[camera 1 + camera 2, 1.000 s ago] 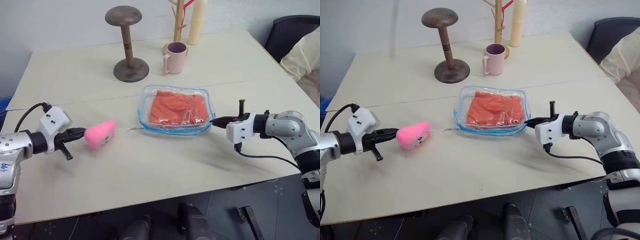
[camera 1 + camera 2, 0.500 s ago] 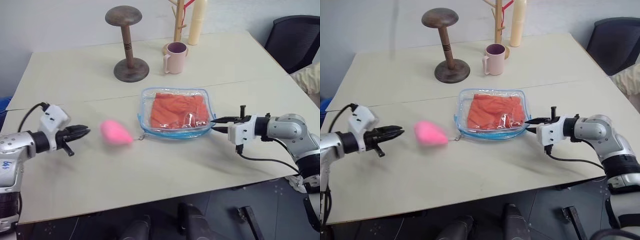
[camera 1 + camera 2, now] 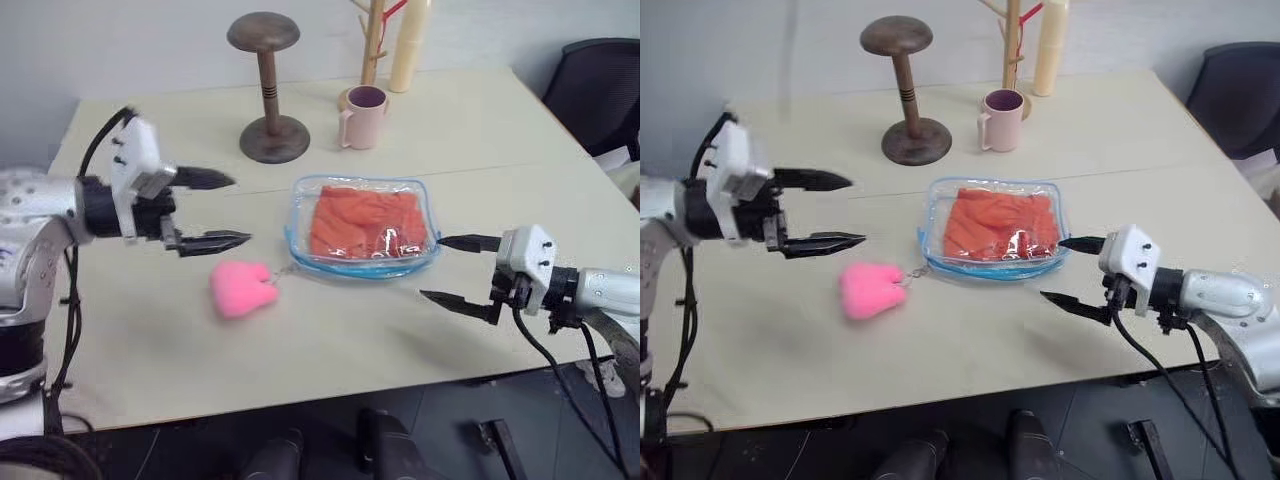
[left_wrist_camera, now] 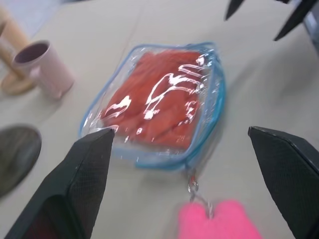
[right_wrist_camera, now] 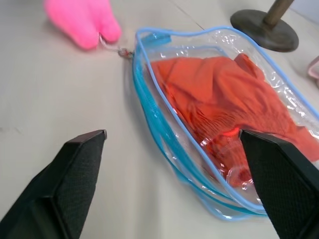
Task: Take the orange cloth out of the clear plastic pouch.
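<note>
The orange cloth (image 3: 362, 222) shows only through the glare-streaked film of the clear plastic pouch (image 3: 300, 243), so its folds are hard to trace; the coat stand (image 3: 376, 40) and cream cylinder (image 3: 412, 45) are cut off at the top edge; the dark chair (image 3: 600, 75) runs off the right edge; the pink heart charm (image 4: 218, 222) is blurred and cropped in the left wrist view.
</note>
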Robot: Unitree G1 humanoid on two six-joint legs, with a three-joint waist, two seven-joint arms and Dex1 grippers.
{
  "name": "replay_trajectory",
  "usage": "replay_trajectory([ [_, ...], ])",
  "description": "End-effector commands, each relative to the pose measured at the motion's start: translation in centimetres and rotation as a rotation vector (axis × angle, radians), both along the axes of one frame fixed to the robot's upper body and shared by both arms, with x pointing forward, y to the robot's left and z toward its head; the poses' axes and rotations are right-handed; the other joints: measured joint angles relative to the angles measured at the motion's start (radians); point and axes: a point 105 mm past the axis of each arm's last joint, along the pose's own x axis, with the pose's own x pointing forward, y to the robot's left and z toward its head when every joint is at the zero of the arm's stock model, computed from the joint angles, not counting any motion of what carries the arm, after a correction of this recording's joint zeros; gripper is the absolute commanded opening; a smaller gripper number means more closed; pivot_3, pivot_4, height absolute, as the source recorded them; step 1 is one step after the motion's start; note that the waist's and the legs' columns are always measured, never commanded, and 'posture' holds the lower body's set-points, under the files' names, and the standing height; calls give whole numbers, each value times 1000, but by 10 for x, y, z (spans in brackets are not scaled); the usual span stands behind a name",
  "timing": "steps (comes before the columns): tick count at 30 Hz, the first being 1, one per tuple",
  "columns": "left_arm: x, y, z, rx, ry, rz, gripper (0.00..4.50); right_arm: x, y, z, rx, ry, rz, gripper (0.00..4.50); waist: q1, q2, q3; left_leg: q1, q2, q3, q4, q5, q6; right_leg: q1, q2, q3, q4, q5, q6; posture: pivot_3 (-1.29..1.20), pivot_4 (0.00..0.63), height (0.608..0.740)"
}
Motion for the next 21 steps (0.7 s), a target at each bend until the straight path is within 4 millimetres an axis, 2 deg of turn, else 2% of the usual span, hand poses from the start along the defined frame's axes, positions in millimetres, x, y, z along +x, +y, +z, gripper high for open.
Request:
replay_trajectory([
  [1, 17, -33, -33, 217, -126, -86, 4478, -13, 16, 8, 99, 53, -11, 4500, 1, 0, 0, 1, 0, -1, 0, 0, 0, 1, 0, -1, -1, 0, 0, 0, 150, 740],
  [7, 45, -69, -69, 317, -295, -165, 4478, -22, 24, 4, 124, 84, -37, 4500, -2, -1, 1, 0, 0, 0, 0, 0, 0, 0, 1, -1, -1, 0, 0, 0, 150, 740],
  [12, 61, -82, -80, 310, -349, -151, 4478, -22, 22, 3, 128, 78, -74, 4500, 1, -2, 1, -1, 0, 0, 0, 0, 0, 0, 1, -1, -1, 0, 0, 0, 150, 740],
  [16, 66, -86, -86, 301, -364, -147, 3617, -23, 21, 0, 122, 75, -83, 4500, 3, -2, 1, -1, 0, 0, 0, 0, 1, 0, 1, -1, 0, 0, 1, 0, 150, 740],
  [21, 64, -86, -91, 297, -350, -156, 2017, -23, 21, 1, 121, 67, -84, 4500, 3, -2, 1, -1, 0, 0, 0, 0, 1, 0, 1, -1, 0, 0, 1, 0, 150, 740],
])
